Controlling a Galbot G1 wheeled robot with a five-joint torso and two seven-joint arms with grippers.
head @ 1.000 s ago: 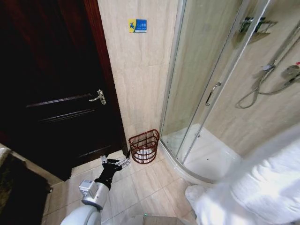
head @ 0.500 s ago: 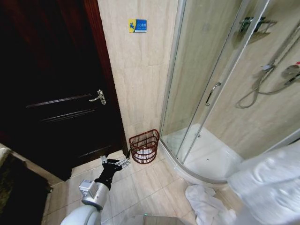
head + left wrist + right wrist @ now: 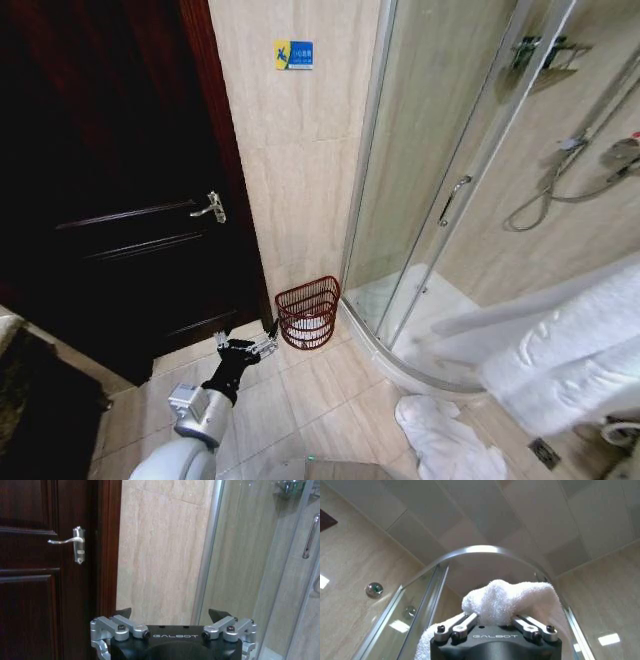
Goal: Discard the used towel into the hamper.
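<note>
Since the earlier frame, the towel (image 3: 560, 360) swings lower at right, pinched by the right gripper (image 3: 495, 624); left gripper (image 3: 247, 350), seemingly spread, hovers near the hamper (image 3: 308, 312).

The floor (image 3: 300, 395) is made of beige square tiles. The small reddish-brown wire hamper (image 3: 308, 311) stands on it, against the tiled wall, between the dark wooden door (image 3: 110, 200) and the curved white shower base (image 3: 440, 340). A crumpled white towel (image 3: 440, 440) lies on the tiles just beside the shower base.
</note>
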